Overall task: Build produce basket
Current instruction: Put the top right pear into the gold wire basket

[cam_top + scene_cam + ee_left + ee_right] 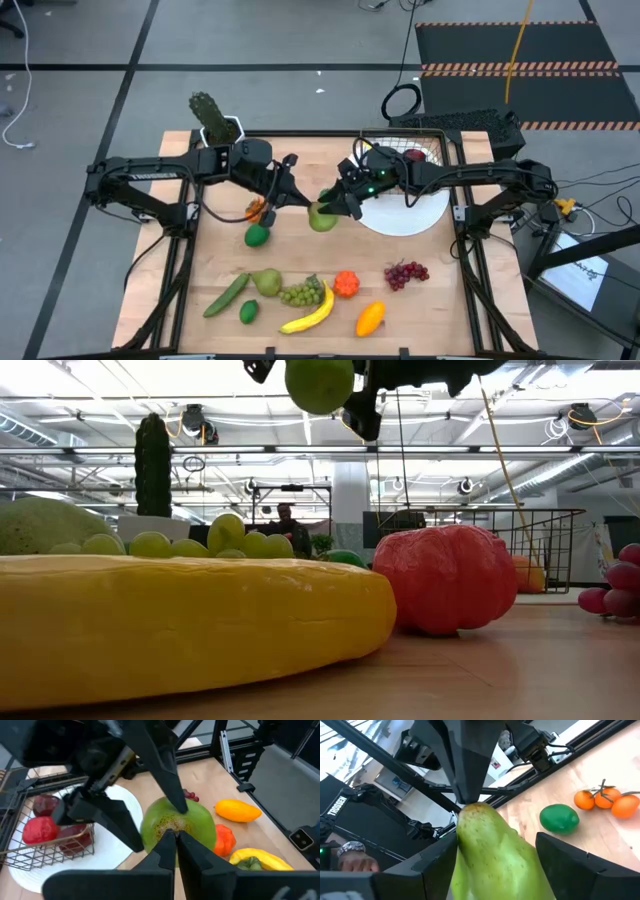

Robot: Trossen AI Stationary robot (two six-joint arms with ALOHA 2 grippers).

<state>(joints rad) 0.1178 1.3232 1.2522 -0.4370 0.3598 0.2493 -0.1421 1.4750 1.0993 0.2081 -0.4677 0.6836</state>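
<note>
A green speckled fruit (322, 216) hangs in the air over the middle of the table. My left gripper (172, 837) is shut on its end. My right gripper (495, 845) stands open around the same fruit, one finger (172, 795) on each side, close against it. The wire basket (428, 150) sits on a white plate (410, 218) at the far right and holds red apples (40, 827). Other produce lies on the near half of the table: a lime (258, 235), a pear (266, 282), green grapes (303, 293), a banana (310, 315) and a mango (370, 318). My left gripper pinches the fruit's narrow stem end (470, 810) between its two fingertips. The fingers come from the table's left, slanting a little downward. The fruit is lifted clear of the table. My right gripper reaches in from the table's right with its fingers along the fruit's sides; I cannot tell whether they touch it.
A potted cactus (212, 118) stands at the far left corner. Small oranges (256, 208) lie under the left arm. A cucumber (226, 295), a second lime (248, 312), a red-orange fruit (346, 283) and purple grapes (405, 273) lie on the near half.
</note>
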